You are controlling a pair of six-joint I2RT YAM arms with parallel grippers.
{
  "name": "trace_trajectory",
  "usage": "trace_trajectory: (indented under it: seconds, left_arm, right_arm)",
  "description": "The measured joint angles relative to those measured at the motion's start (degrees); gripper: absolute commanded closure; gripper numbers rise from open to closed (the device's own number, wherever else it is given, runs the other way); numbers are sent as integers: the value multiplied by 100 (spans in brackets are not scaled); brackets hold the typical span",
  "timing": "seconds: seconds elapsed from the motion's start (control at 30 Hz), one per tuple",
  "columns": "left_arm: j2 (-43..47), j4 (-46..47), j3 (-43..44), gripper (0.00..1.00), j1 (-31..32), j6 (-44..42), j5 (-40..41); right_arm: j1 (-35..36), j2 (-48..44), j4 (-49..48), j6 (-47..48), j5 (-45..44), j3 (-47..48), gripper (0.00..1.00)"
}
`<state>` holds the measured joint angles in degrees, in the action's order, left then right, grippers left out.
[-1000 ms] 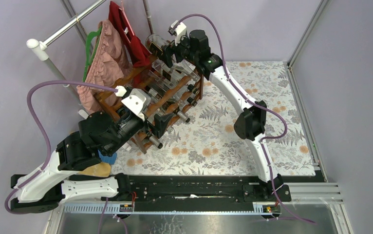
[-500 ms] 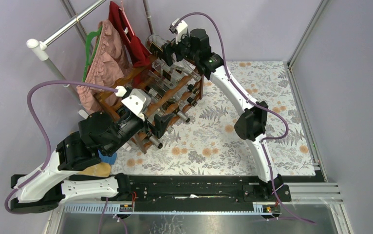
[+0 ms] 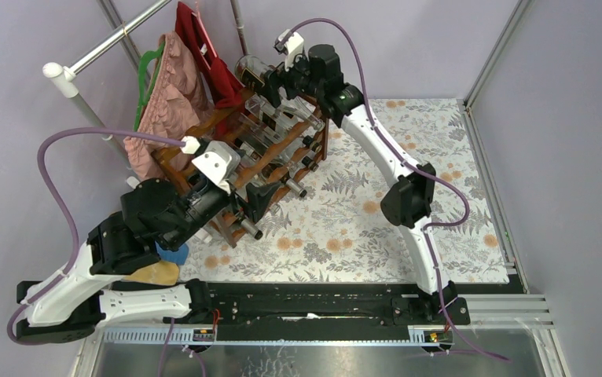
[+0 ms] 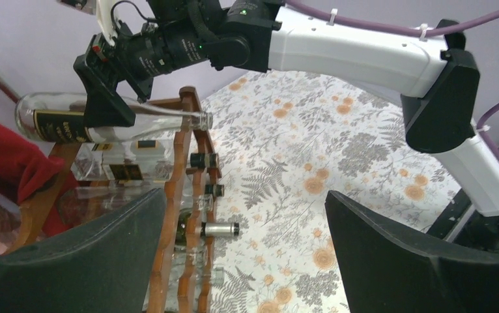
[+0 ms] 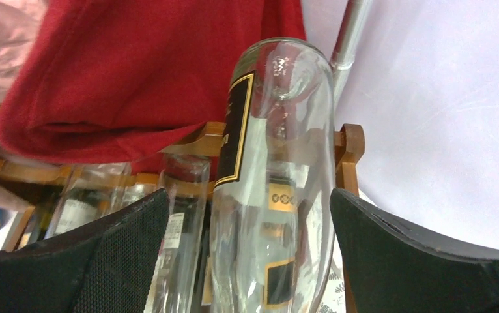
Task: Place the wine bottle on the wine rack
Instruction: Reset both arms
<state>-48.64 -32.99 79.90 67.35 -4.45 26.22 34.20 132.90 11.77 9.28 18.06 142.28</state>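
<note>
The wine bottle (image 3: pixel 249 72) is clear glass with a black and gold label. It lies on its side across the top tier of the dark reddish-brown wine rack (image 3: pixel 323 140), neck toward the table. My right gripper (image 3: pixel 276 82) is open and straddles the bottle's body (image 5: pixel 279 163). There is a gap on the left side, and the right finger (image 5: pixel 429 261) sits close against the glass. The left wrist view shows the same bottle (image 4: pixel 55 124) on the rack's top rail (image 4: pixel 191 130). My left gripper (image 4: pixel 245 194) stands open and empty by the rack's lower front.
Several other bottles (image 3: pixel 270 177) fill the rack's lower tiers, necks pointing out. A red garment (image 3: pixel 203 55) and a pink one (image 3: pixel 168 94) hang from a metal rail (image 3: pixel 109 43) right behind the rack. A blue object (image 3: pixel 174 253) sits by the left arm. A floral cloth (image 3: pixel 455 196) covers the table.
The right wrist has lifted slightly over the rack top, still open around the bottle. The left arm has drifted a little to the left.
</note>
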Motion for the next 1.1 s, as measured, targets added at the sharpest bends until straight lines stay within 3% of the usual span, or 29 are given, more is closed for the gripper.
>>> trace_trajectory:
  seconds: [0.27,0.47,0.57,0.73,0.83,1.1]
  left_arm:
    - [-264,232,588,1,0,55,-533]
    - [-560,817,761,1,-13,227,-638]
    - [-804,931,817,1,-254,348,-826]
    - [-1434,1080,955,1,-2028,988,-1954]
    - [-1646,1075,951,1,-2750,1381,-2347]
    - [-859,1073,957,1,-2881,1742,-2741]
  right_arm:
    - [-514,-767,584,-90,1056,-50,0]
    - [-1668,-3029,730,-293,1561,-1910,0]
    - [-1860,-4312,986,-9,1180,-2975,0]
    - [-1679,-5967,1615,640,251,-4033,0]
    - [-1700,-6575,1974,750,-289,-4249,0]
    - [-1705,-7420,2382,155,-1832,-4256,0]
